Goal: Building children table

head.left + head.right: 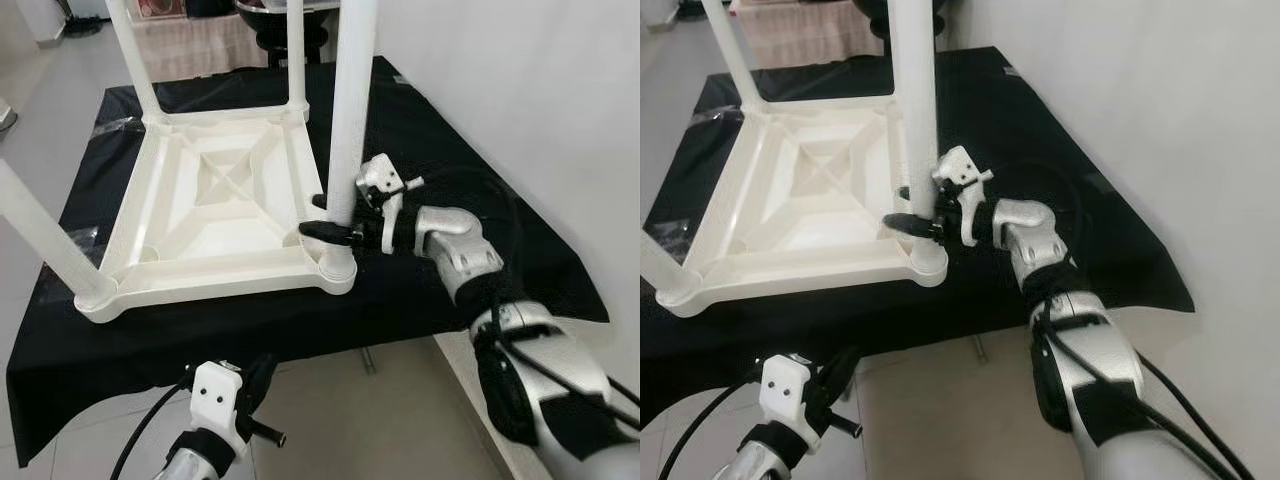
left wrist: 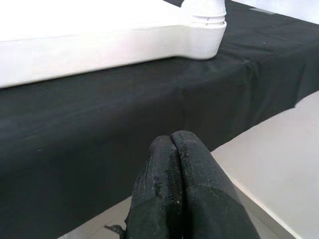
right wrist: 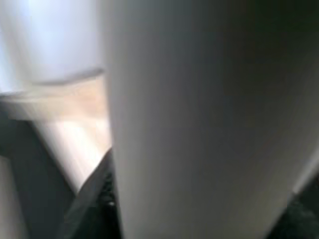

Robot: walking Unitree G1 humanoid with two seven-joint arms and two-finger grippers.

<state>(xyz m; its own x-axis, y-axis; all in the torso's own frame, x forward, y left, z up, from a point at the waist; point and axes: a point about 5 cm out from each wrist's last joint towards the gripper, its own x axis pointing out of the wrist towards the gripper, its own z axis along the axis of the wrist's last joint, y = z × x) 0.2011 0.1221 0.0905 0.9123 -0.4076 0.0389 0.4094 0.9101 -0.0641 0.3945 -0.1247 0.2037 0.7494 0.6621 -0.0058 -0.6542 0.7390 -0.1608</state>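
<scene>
The right gripper (image 1: 335, 218) clamps low on the near-right white table leg (image 1: 350, 110), which stands upright in the upturned tabletop (image 1: 215, 195) (on black cloth (image 1: 440, 140)).

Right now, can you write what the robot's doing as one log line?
step: fitting leg | right gripper: shut on table leg near corner socket | left gripper: shut, idle beside black cloth | tabletop: upside down
</scene>
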